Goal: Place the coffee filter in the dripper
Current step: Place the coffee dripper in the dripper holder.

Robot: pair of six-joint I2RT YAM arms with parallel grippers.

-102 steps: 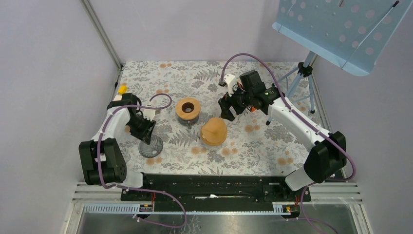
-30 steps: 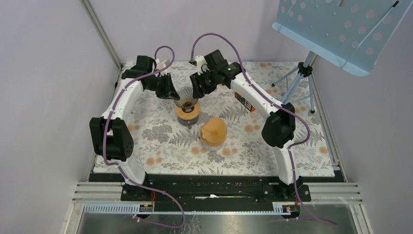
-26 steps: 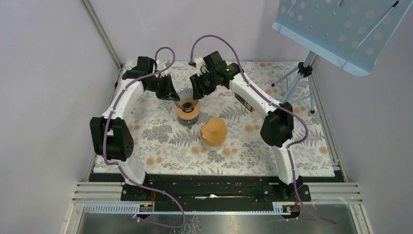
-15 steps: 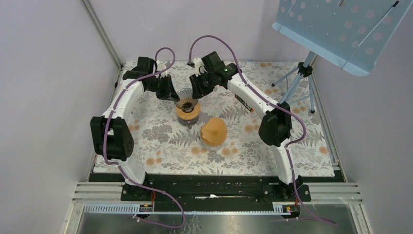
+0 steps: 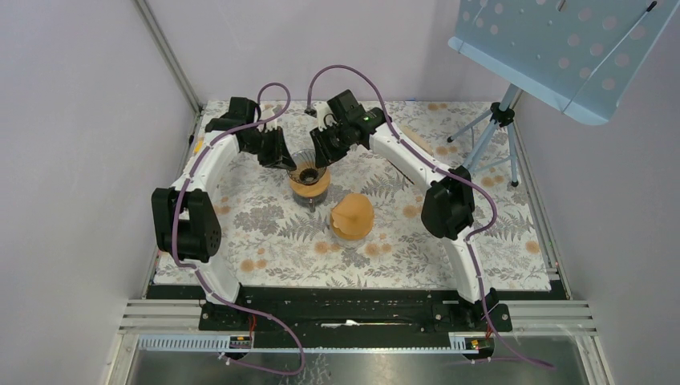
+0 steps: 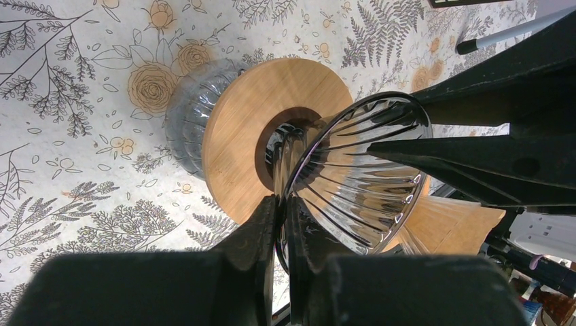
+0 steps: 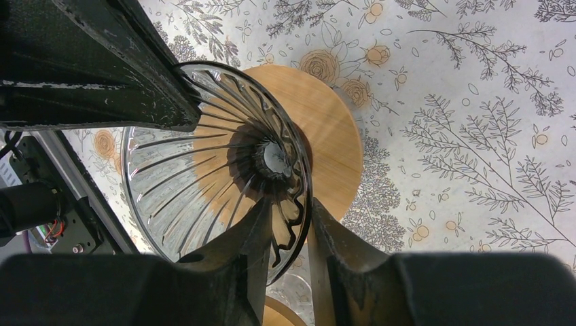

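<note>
Left gripper (image 6: 280, 204) is pinched tight on the rim of the glass dripper (image 6: 360, 183), one finger inside the cone, one outside. Right gripper (image 7: 291, 212) straddles the opposite rim with its jaws narrow. A sliver of gap shows beside the glass, so I wouldn't call that a grip. The dripper's tip sits in the hole of the wooden collar (image 6: 238, 136), which rides on a ribbed glass vessel (image 6: 182, 109). The cone looks tilted against the collar, not seated flat, as I read it. The coffee filter (image 5: 351, 215), a tan paper cone, sits on a second glass vessel close by, on the arms' side of the collar, and nothing touches it. So the step in hand is seating the dripper, with filter pickup not started.

Risks from here:
- If the right jaws clamp while the left holds, two rigid grips could fight over thin glass and chip it, or twist the cone out of the collar.
- If either lets go while the cone is tilted, it could tip out and roll.
- A sideways push through the rim could shove the collar off the vessel or topple the whole stack toward the filter.
- The arms sit very close together here, so a finger clash is possible when they pull away.
</note>
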